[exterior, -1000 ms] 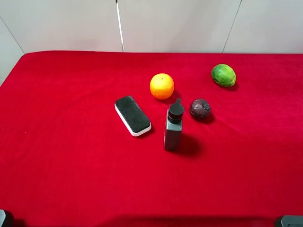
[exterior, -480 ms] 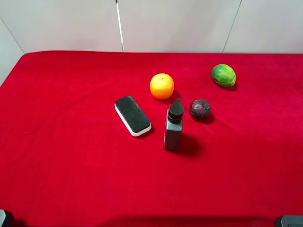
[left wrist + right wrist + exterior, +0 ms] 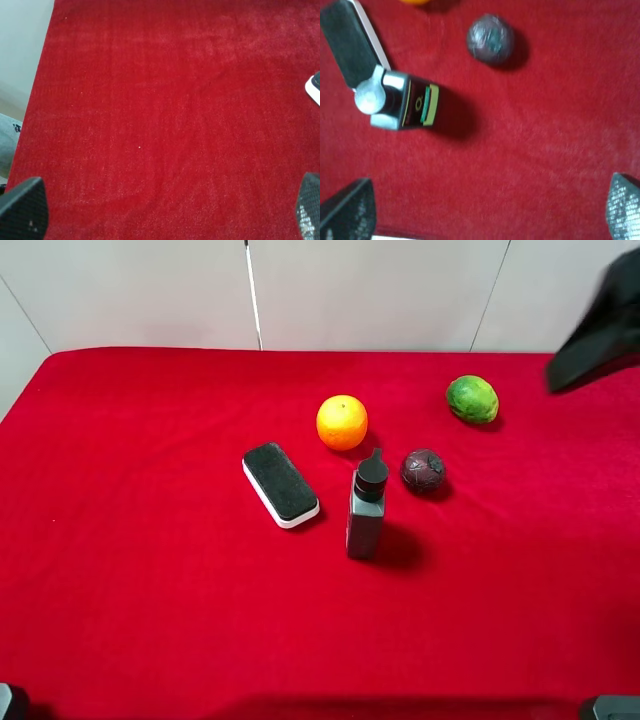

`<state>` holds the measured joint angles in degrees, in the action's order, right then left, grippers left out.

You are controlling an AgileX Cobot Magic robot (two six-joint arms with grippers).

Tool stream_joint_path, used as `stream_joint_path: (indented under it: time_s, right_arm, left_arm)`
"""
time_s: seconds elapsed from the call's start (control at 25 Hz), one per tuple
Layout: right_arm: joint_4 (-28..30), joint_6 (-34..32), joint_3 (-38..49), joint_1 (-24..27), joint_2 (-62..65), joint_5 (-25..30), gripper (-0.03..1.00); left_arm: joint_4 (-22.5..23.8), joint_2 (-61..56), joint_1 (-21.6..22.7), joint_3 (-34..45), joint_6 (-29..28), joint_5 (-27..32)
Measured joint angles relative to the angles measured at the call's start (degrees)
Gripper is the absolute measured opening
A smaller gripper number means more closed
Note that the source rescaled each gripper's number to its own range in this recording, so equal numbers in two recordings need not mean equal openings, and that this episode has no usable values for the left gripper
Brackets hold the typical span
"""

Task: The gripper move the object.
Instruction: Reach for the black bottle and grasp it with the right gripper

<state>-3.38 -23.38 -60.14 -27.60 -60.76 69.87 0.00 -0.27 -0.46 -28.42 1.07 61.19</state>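
Red cloth (image 3: 150, 620) covers the whole table, pale wall panels behind, and the bottle (image 3: 366, 510) stands upright near the middle of it, untouched. The right arm (image 3: 600, 325) shows as a dark blur at the far right edge of the high view, well apart from the bottle. From its wrist, the right claw (image 3: 486, 209) is spread wide with nothing in it, hanging above the cloth, and the bottle is off to one side, not between the fingers. So I'd say the job has barely begun, and the reach is the step in hand. To do it well, line the gap over the green fruit, come down around it and pinch the sides squarely. It's small and round, so a glancing touch would likely roll it. Watch the bottle and its neighbours: the eraser (image 3: 281, 484) lies near on the left of the high view, the purple fruit (image 3: 423, 470) near on the right, the orange (image 3: 342, 422) behind, all apart from it. The green fruit (image 3: 472, 399) sits further back, and is the one to reach for. The left claw (image 3: 165, 209) is open too, empty, over bare cloth.
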Motion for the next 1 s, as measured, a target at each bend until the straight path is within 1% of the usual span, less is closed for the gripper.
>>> stream_joint_path:
  time_s: [0.16, 0.28, 0.4, 0.68, 1.0]
  right_arm:
    - [3.8, -8.1, -2.0, -7.4, -4.9, -0.1, 1.0]
    - [6.4, -11.8, -5.8, -11.2, -9.2, 0.0, 1.0]
    - [8.0, -13.9, -9.6, -13.8, -13.6, 0.0, 1.0]
    - [9.2, -18.5, -16.6, -19.4, -23.6, -0.1, 1.0]
    - [9.1, -24.4, -17.9, -22.2, -30.0, -0.2, 1.0]
  left_arm:
    - [0.0, 0.0, 0.0, 0.0, 0.0, 0.0]
    - [0.0, 0.0, 0.0, 0.0, 0.0, 0.0]
    - [0.0, 0.0, 0.0, 0.0, 0.0, 0.0]
    - [0.0, 0.0, 0.0, 0.0, 0.0, 0.0]
    - [0.0, 0.0, 0.0, 0.0, 0.0, 0.0]
